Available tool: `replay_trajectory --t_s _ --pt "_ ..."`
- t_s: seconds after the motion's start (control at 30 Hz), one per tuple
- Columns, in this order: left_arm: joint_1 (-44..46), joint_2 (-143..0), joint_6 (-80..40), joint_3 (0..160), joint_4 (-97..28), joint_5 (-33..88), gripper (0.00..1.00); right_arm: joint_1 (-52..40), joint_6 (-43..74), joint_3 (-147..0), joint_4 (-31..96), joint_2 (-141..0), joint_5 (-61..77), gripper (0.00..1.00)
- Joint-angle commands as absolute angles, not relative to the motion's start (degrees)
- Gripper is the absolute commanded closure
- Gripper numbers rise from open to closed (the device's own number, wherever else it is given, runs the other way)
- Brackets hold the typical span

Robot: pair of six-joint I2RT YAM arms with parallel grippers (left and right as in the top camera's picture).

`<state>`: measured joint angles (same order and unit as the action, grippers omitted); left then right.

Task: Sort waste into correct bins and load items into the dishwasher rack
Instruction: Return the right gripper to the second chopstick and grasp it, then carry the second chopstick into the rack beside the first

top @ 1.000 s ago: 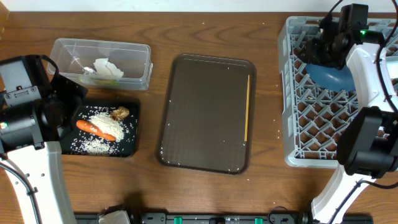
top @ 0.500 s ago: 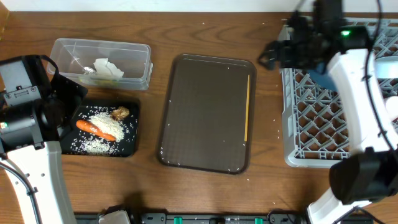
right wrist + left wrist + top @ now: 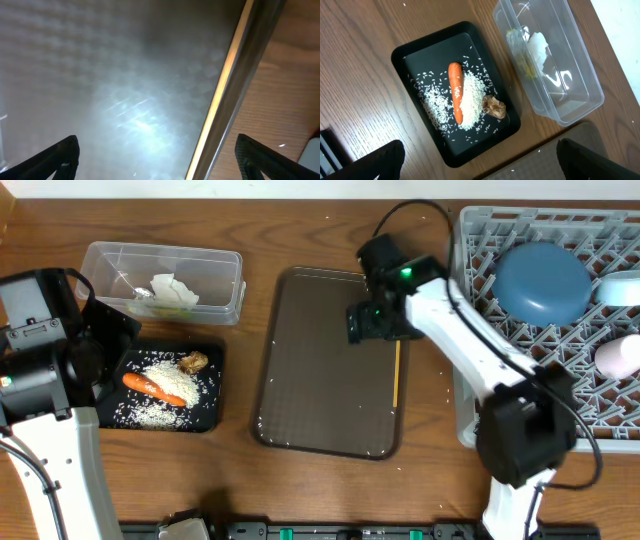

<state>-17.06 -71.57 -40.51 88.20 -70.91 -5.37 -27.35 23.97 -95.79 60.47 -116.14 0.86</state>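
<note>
The grey dishwasher rack (image 3: 480, 395) at the right holds the blue dish (image 3: 543, 282), a white item (image 3: 620, 288) and a pale cup (image 3: 616, 357). The wooden chopsticks (image 3: 397, 385) lie along the right edge of the brown serving tray (image 3: 320, 395); they also show in the right wrist view (image 3: 227, 85). My right gripper (image 3: 372, 323) (image 3: 157, 160) is open and empty, low over the tray beside the chopsticks. The black tray (image 3: 205, 412) (image 3: 400, 55) holds the carrot (image 3: 153, 386) (image 3: 455, 95), rice (image 3: 472, 97) and brown lump (image 3: 193, 361) (image 3: 495, 106). The clear tub (image 3: 225, 265) (image 3: 580, 100) holds the napkin (image 3: 172, 287) and wrapper (image 3: 520, 55). My left gripper (image 3: 480, 160) is open and empty.
Loose rice grains lie scattered on the wooden table (image 3: 320, 480) around the serving tray and near the rack. My left arm's body (image 3: 40, 370) stands at the left beside the black tray.
My right arm has swung left, from over the blue dish in the rack to low over the serving tray near the chopsticks. The dish stays in the rack. The left arm has not moved.
</note>
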Motion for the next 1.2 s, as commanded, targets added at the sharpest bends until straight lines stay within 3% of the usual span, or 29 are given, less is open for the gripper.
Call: replay_trajectory --t_s 0.0,0.93,1.07,1.17 --pt "-17.34 -71.81 -41.01 88.40 -71.16 -6.52 0.02 -27.18 27.75 -95.53 60.42 -119.63 -2.76 0.09" --pt "-17.34 -71.81 -41.01 88.40 -71.16 -6.52 0.02 -26.39 29.95 -90.24 55.42 -126.76 0.25 0.13" --pt "-17.34 -71.81 -41.01 88.40 -71.16 -6.52 0.02 -26.61 29.98 -88.86 53.30 -126.76 1.58 0.37" --pt "-17.34 -71.81 -41.01 88.40 -71.16 -6.52 0.02 -26.81 30.00 -88.77 52.84 -126.76 1.54 0.61"
